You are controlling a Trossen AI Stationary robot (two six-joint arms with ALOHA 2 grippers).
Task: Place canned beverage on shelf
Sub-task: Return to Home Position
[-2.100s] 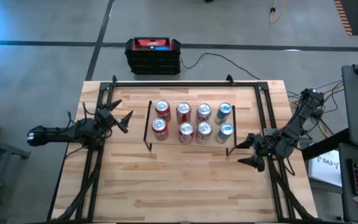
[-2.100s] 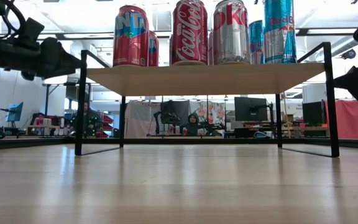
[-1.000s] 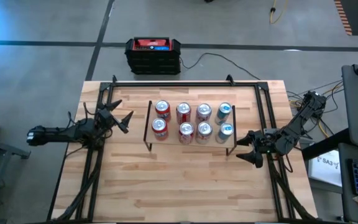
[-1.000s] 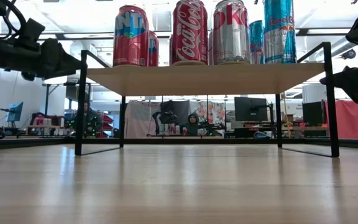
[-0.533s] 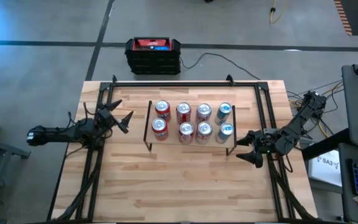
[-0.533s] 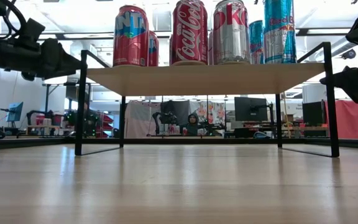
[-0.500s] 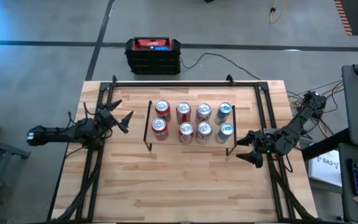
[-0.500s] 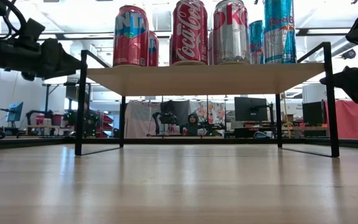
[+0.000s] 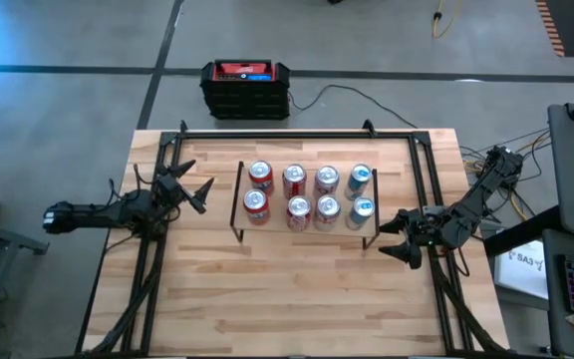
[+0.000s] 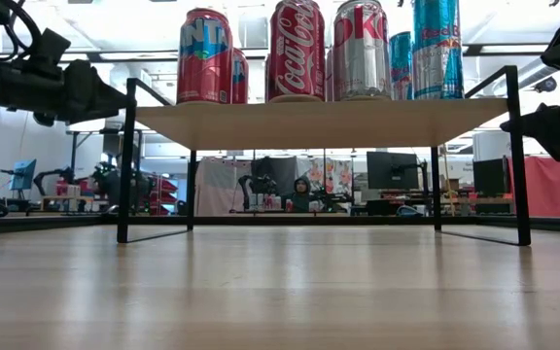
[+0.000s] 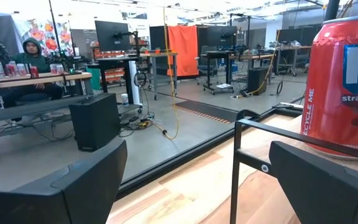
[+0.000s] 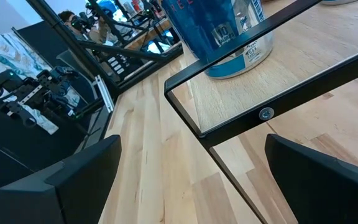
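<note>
Left pincer [image 9: 195, 189], right pincer [image 9: 395, 242] both wide open, empty; back them straight out, keep clear of shelf [image 9: 275, 192] legs

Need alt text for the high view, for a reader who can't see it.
Seen from above, eight cans stand in two rows of four on a low wooden shelf on a table. The left gripper is open beside the shelf's left end, the right gripper open beside its right end, both empty.

8 cans [image 9: 260, 174], 1 shelf [image 10: 324, 123]
</note>
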